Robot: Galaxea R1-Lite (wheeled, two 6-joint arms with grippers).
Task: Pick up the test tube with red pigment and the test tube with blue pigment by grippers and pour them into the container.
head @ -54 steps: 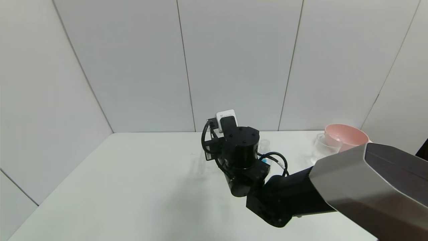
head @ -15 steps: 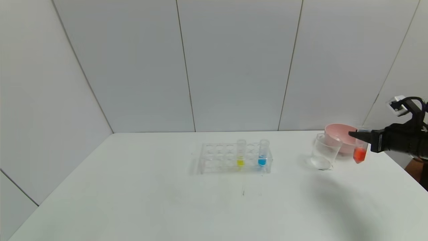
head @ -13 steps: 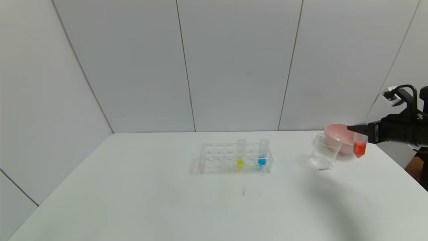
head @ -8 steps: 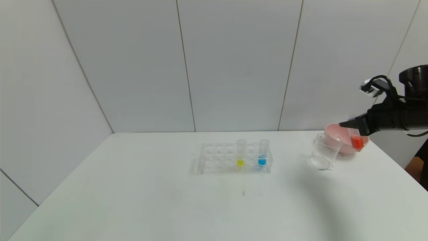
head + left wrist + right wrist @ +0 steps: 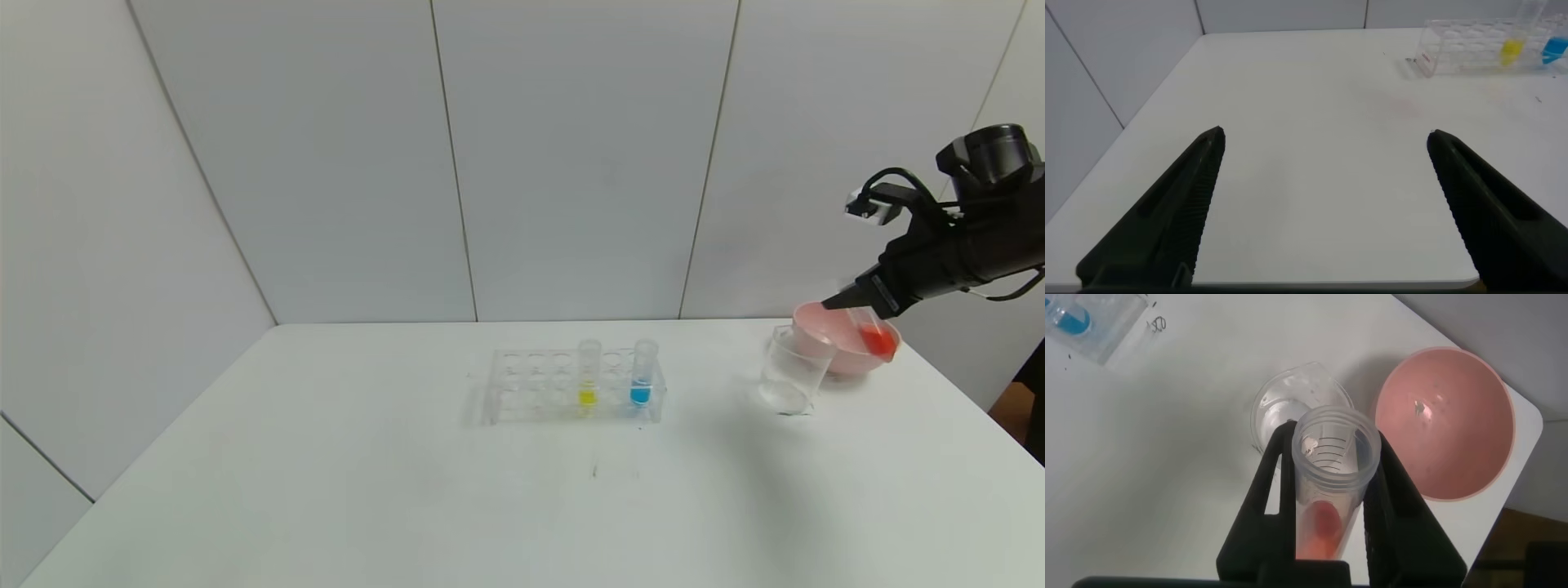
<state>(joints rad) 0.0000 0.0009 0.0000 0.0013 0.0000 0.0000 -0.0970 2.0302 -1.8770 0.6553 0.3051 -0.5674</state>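
Note:
My right gripper (image 5: pixel 853 304) is shut on the test tube with red pigment (image 5: pixel 873 335), held tilted in the air over the pink bowl, just right of the clear glass container (image 5: pixel 790 370). In the right wrist view the tube (image 5: pixel 1333 490) sits between the fingers, its open mouth toward the container (image 5: pixel 1300 396) below. The test tube with blue pigment (image 5: pixel 642 374) stands upright in the clear rack (image 5: pixel 535 385), also seen in the left wrist view (image 5: pixel 1554 47). My left gripper (image 5: pixel 1324 140) is open and empty, in the air just short of the table's near edge.
A pink bowl (image 5: pixel 826 327) stands behind and right of the container, near the table's right edge. A like tube with yellow liquid (image 5: pixel 588 374) stands in the rack left of the blue one.
My right arm left the rack with the red tube, carried it to the right, then tilted it toward the container. The rack now shows unobstructed.

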